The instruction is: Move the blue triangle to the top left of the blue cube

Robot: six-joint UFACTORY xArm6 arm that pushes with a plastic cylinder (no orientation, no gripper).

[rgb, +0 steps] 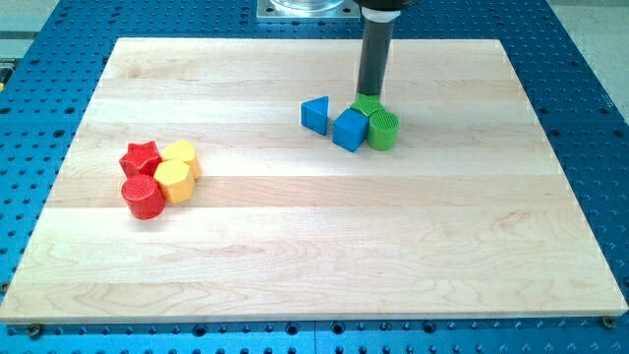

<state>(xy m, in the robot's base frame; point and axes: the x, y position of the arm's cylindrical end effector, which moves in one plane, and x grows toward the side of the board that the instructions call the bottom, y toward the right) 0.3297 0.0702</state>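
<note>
Blue perforated metal framed the pale wooden worktop (295, 256). My tip (371, 95) had no hand on it, only the bare dark rod, so nothing was held; it stood at the view's top edge of the green block (367, 105), just behind the blue cube (349, 130) and a green cylinder (383, 130). The blue triangle (314, 114) lay touching or just beside the cube's left side, toward the view's left of my tip. As I judged it, the triangle already sat nearly at the cube's upper left, so any coming nudge would have to start from its lower side. Red (142, 177) and yellow blocks (177, 172) clustered well apart at the view's left.
</note>
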